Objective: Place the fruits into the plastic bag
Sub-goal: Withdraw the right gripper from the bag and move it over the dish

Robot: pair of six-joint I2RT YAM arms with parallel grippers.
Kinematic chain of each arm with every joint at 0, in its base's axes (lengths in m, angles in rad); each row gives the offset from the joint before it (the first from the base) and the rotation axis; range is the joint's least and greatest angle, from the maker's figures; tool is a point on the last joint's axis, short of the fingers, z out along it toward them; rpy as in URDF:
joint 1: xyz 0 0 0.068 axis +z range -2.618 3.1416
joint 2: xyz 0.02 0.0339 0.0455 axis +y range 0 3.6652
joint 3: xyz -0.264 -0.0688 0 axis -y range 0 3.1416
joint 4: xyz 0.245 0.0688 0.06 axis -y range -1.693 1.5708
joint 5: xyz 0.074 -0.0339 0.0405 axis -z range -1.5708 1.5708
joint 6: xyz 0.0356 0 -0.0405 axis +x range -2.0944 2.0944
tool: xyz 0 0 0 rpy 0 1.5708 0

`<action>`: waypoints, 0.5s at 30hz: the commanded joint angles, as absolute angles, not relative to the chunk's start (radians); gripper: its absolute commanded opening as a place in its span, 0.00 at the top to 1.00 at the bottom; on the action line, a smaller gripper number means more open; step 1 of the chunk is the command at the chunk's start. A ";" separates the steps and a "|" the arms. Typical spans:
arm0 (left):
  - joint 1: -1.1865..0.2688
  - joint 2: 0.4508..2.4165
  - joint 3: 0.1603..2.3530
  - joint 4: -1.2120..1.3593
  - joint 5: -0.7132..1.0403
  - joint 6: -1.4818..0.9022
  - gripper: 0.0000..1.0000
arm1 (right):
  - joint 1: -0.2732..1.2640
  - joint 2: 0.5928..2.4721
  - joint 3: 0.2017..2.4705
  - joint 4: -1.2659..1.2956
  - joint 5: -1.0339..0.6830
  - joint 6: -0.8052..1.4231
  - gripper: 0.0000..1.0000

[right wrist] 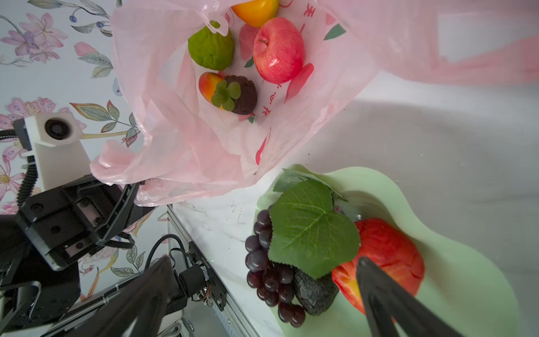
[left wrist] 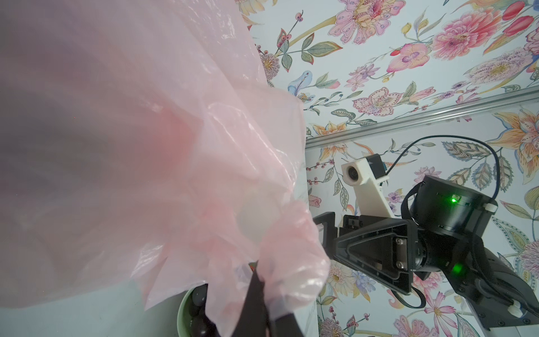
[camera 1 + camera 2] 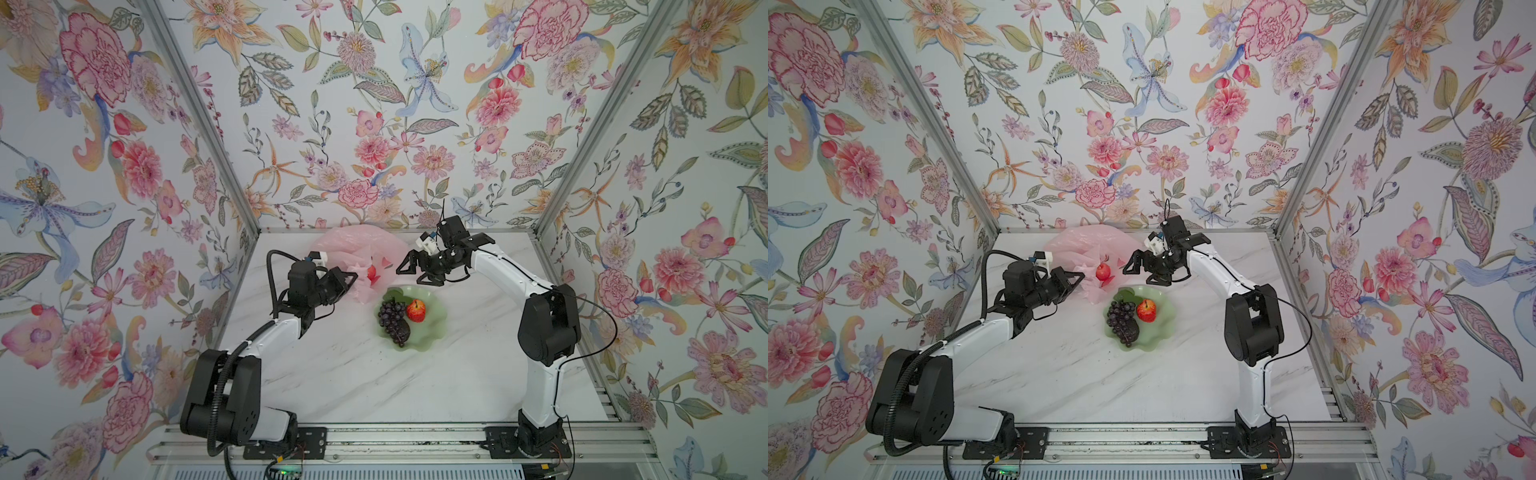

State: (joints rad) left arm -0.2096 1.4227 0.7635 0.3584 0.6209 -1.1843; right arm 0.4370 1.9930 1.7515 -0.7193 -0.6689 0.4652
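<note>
The right gripper point(image 3: 417, 278) gapes wide and empty at the upper rim of the pale green scalloped dish point(image 3: 436, 332), centre frame. The left gripper point(image 3: 351, 277) pinches the crinkly pink plastic bag point(image 3: 361, 245), upper left of it. Best to drop straight onto the glossy red apple point(image 3: 415, 310), clear of the dark purple grape bunch point(image 3: 390, 318).

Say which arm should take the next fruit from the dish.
Right. The right claw is open close to the dish and its apple; the left claw is shut on the plastic bag, holding it open.
</note>
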 commanded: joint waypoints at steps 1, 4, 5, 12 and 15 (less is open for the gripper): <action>-0.209 1.408 0.749 0.347 0.609 -1.167 1.00 | 0.433 1.947 1.735 -0.782 -0.626 0.406 0.01; -0.212 1.406 0.747 0.347 0.609 -1.169 1.00 | 0.433 1.940 1.733 -0.804 -0.609 0.388 0.01; -0.211 1.405 0.746 0.347 0.608 -1.169 1.00 | 0.433 1.938 1.733 -0.813 -0.601 0.379 0.01; -0.211 1.399 0.732 0.356 0.604 -1.175 1.00 | 0.449 1.932 1.757 -0.893 -0.521 0.308 0.01; -0.211 1.397 0.729 0.360 0.604 -1.176 1.00 | 0.468 1.936 1.782 -0.942 -0.472 0.266 0.01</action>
